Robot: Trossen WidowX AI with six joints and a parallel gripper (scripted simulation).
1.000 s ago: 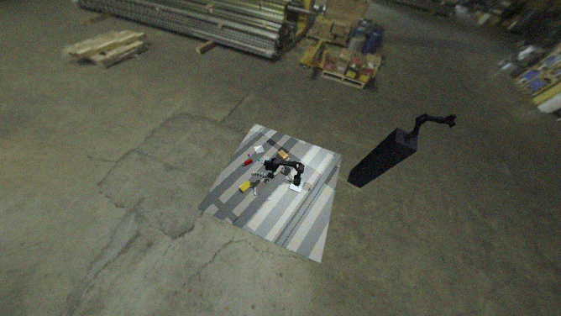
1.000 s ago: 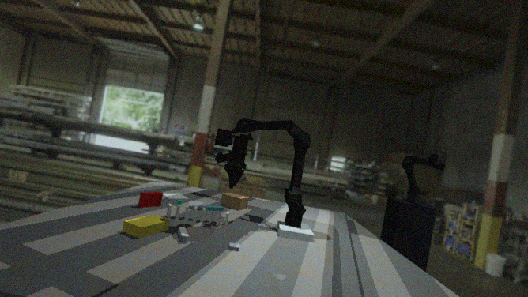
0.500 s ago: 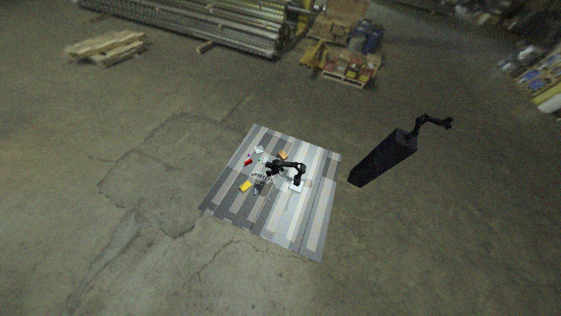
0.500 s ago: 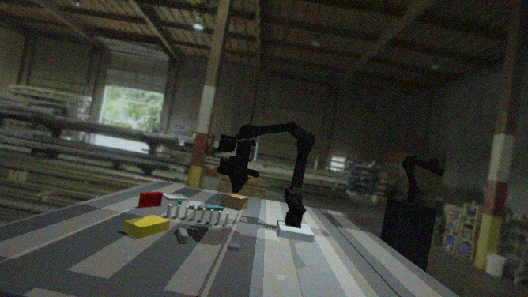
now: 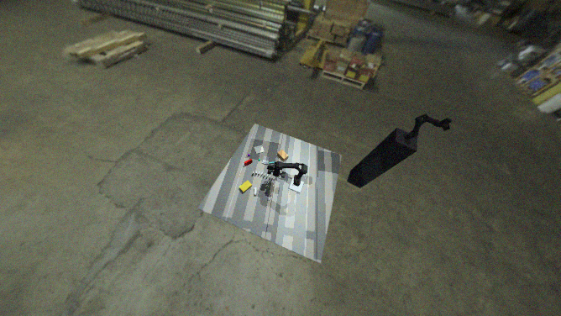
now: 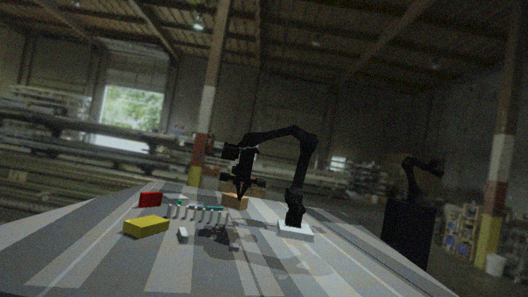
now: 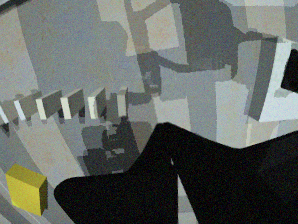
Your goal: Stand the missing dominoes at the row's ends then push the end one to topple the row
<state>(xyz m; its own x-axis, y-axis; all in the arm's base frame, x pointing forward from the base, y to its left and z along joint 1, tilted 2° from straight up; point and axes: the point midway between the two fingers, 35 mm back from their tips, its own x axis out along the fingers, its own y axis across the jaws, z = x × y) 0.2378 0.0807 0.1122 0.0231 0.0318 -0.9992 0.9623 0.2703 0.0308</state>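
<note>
Several pale dominoes stand in a spaced row; one of them [image 6: 186,212] [image 7: 65,108] is near the middle. The domino at the row's arm-base end [image 6: 227,218] [image 7: 122,102] stands upright. A loose pale domino [image 5: 255,192] [image 6: 182,234] lies on the near side of the row in the exterior view. A smaller pale block [image 6: 233,247] lies further forward, in the arm's shadow. My gripper [image 6: 239,198] [image 7: 162,128] is shut with nothing visible between its fingers. It points down, raised above the table near the arm-base end of the row. The top view hides its fingertips.
A yellow block [image 5: 245,186] [image 6: 146,227] [image 7: 26,190] lies on the near side. A red block [image 5: 248,162] [image 6: 150,199], a green object [image 6: 179,202], a teal bar [image 6: 214,208] and an orange block [image 5: 282,155] [image 6: 234,201] are beyond the row. A second arm stands on a black pedestal [image 5: 382,157].
</note>
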